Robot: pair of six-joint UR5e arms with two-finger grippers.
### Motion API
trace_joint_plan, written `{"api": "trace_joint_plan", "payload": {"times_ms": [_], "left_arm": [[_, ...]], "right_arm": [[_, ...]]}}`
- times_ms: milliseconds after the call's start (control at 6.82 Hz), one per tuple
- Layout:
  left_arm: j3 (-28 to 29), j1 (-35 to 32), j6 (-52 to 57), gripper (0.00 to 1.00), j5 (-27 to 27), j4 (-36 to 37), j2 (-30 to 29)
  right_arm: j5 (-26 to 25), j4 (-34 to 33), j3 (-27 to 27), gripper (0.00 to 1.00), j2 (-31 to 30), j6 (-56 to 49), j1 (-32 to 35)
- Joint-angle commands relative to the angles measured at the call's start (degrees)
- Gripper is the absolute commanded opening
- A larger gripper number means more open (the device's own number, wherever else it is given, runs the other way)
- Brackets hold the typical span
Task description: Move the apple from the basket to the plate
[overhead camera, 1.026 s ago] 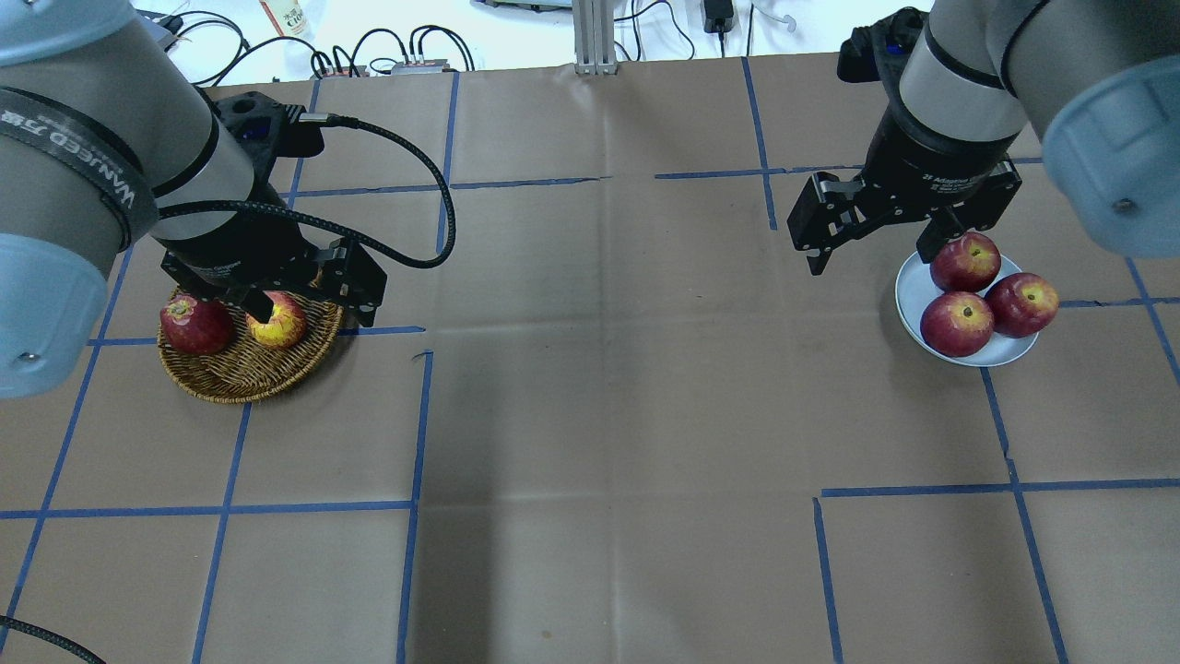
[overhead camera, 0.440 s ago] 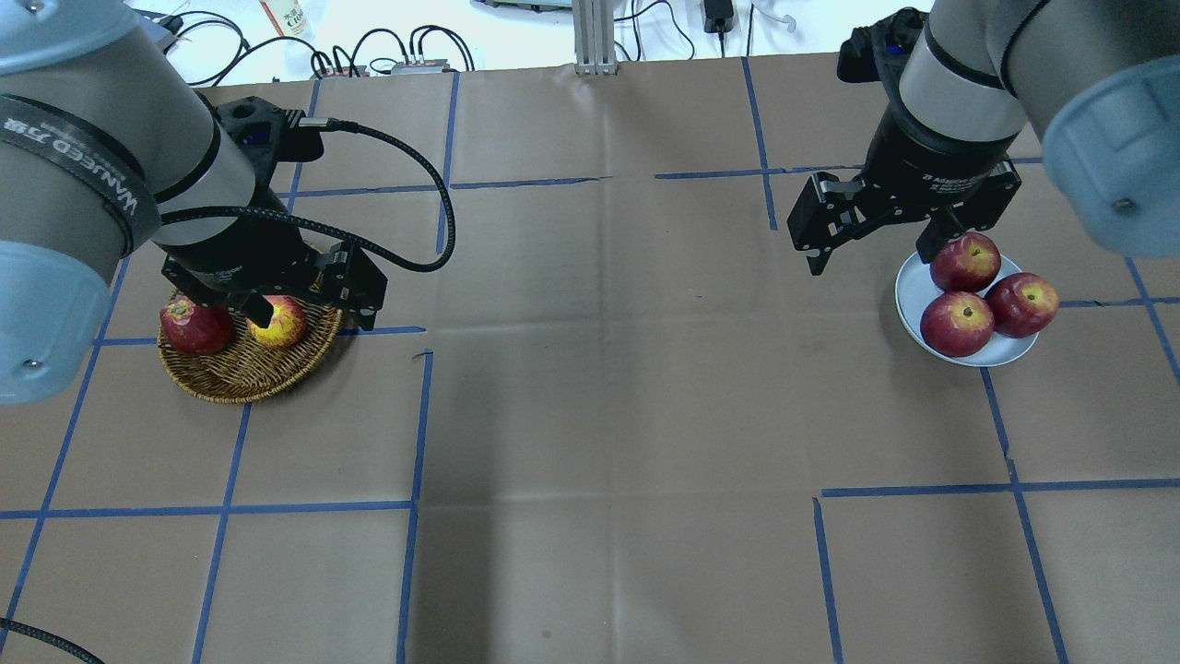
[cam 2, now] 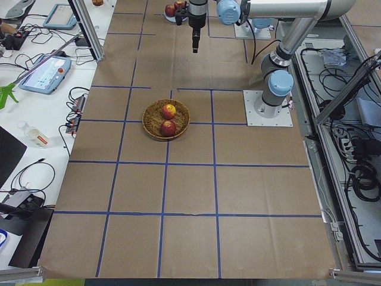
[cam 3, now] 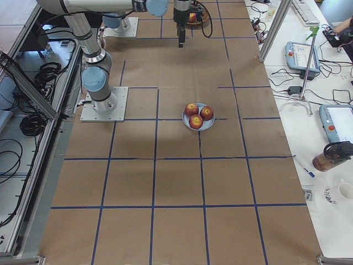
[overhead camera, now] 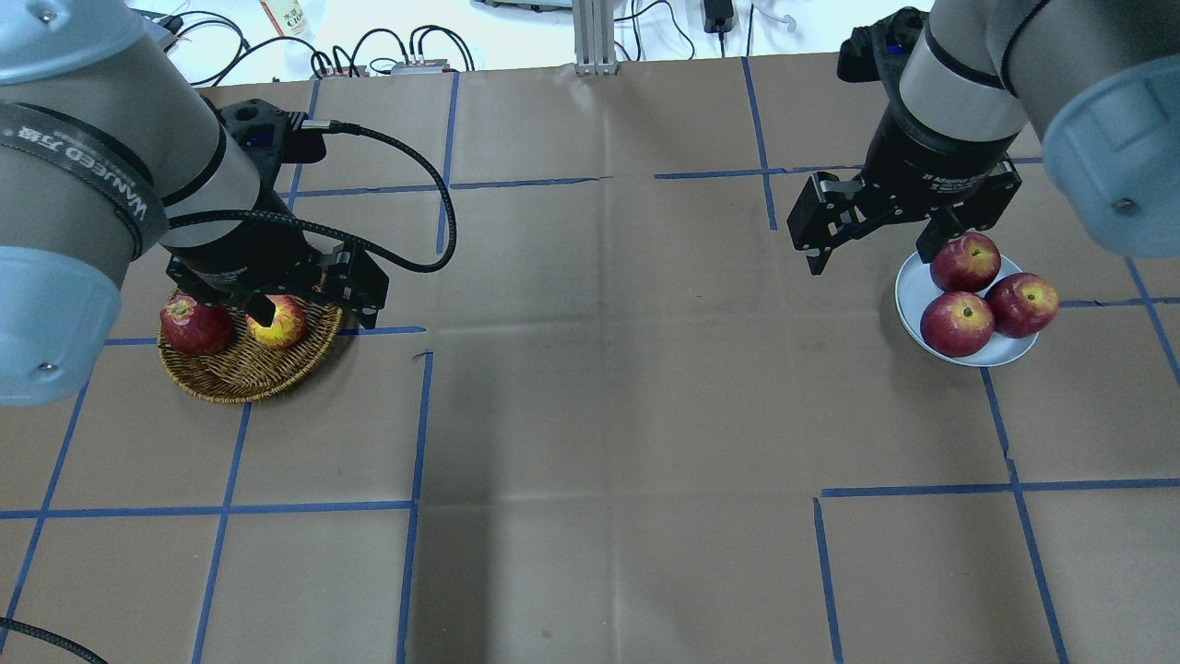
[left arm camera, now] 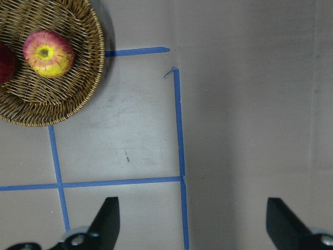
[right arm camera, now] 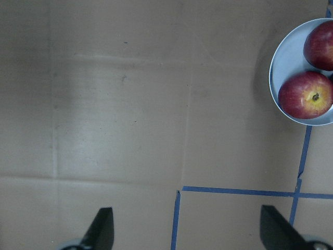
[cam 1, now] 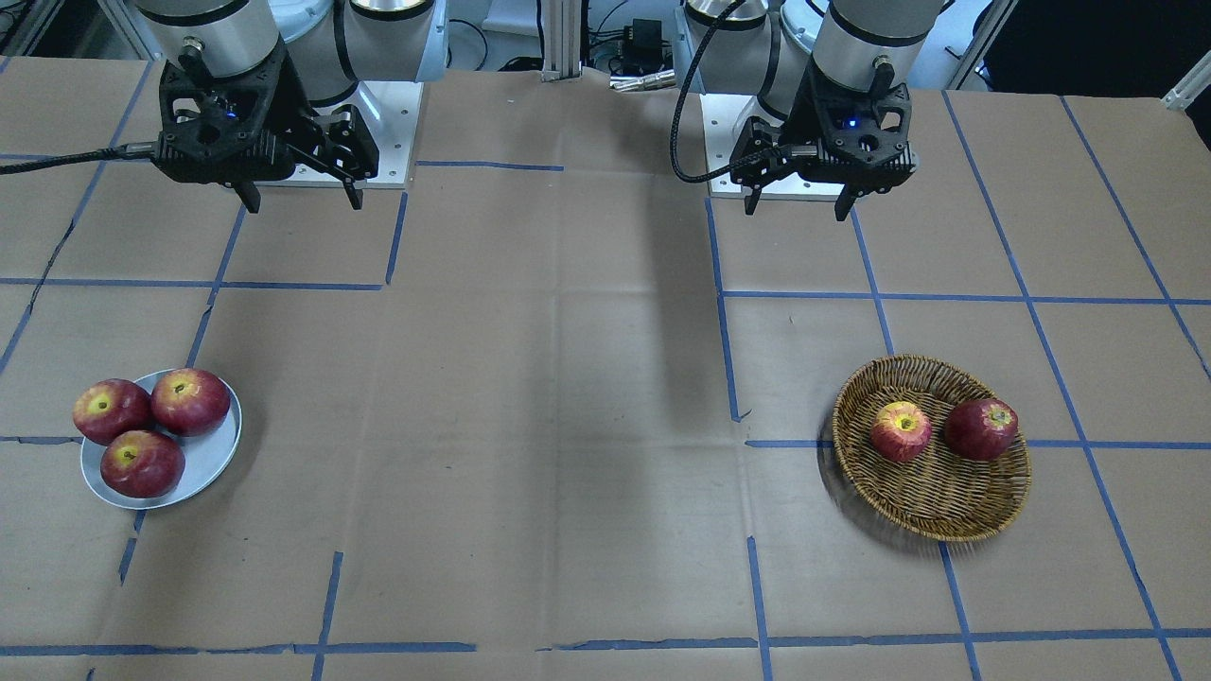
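Note:
The streaky apple (cam 1: pixel 901 430) with the yellow patch lies in the wicker basket (cam 1: pixel 932 520), next to a darker apple (cam 1: pixel 981 428). It also shows in the overhead view (overhead camera: pixel 277 323) and the left wrist view (left arm camera: pixel 48 53). My left gripper (cam 1: pixel 797 203) is open and empty, high above the table on the robot's side of the basket (overhead camera: pixel 249 383). My right gripper (cam 1: pixel 303 200) is open and empty, high up on the robot's side of the grey-blue plate (cam 1: pixel 203 468). The plate (overhead camera: pixel 908 295) holds three dark red apples.
The table is covered in brown paper with blue tape lines. The left arm's black cable (overhead camera: pixel 433 231) loops over the table behind the basket. Cables and boxes lie past the far edge (overhead camera: pixel 387 55).
My left arm has barely moved above the basket, with its gripper still open. The right arm, the apples, the basket and the plate have not moved.

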Motion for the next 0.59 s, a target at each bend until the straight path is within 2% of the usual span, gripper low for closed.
{"api": "trace_joint_plan", "payload": {"times_ms": [0,293,440], "left_arm": [[-0.44,0.42,1.06,1.00,0.15,0.37,0.24],[-3.15,1.04,1.07,1.00,2.06,0.64,1.03],[-3.77,3.57,3.42,1.00,3.12,1.86,0.95]], "right_arm": [[0.00,0.00,0.03,1.00,0.05,-0.02,0.00],[0.00,0.00,0.03,1.00,-0.04,-0.02,0.00],[0.00,0.00,0.03,1.00,-0.04,-0.02,0.00]]}}
